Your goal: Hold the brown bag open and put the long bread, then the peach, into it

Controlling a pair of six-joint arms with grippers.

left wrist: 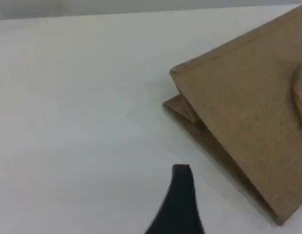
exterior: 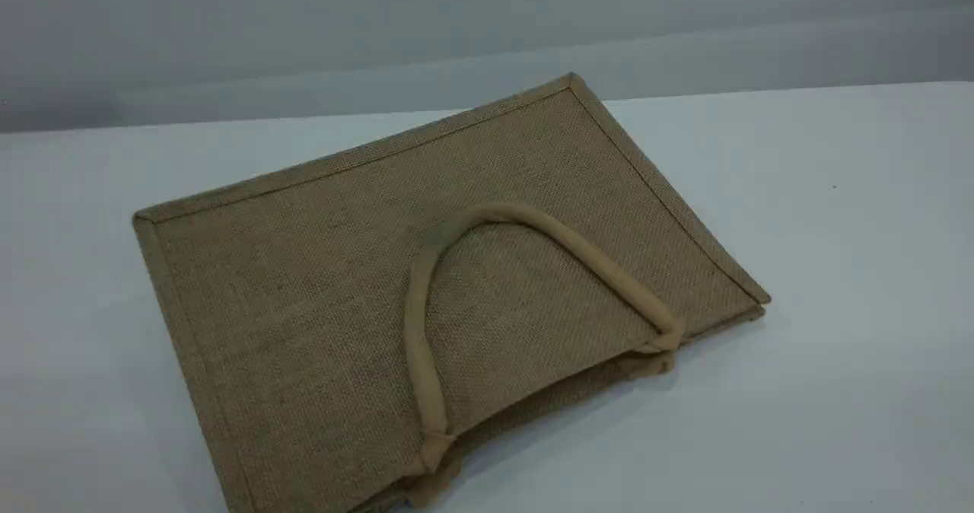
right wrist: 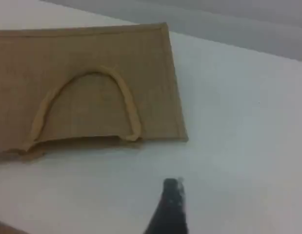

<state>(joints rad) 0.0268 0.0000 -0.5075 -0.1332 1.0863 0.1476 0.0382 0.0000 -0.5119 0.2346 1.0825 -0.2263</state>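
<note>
The brown bag [exterior: 304, 285] lies flat on the white table, its mouth toward the near right. One beige loop handle [exterior: 417, 330] is folded back on its upper side. The left wrist view shows one corner of the bag [left wrist: 248, 112], with one dark fingertip [left wrist: 182, 195] of my left gripper over bare table beside it. In the right wrist view the bag [right wrist: 92, 48] and its handle [right wrist: 129, 102] lie beyond the right gripper's single fingertip [right wrist: 171, 204], which hangs clear of the mouth edge. Neither fingertip holds or touches anything. A brown edge, likely the long bread, shows at the lower left corner of the right wrist view; the peach is out of view.
White tabletop [exterior: 837, 269] surrounds the bag on all sides, with a grey wall behind its far edge. Neither arm shows in the scene view.
</note>
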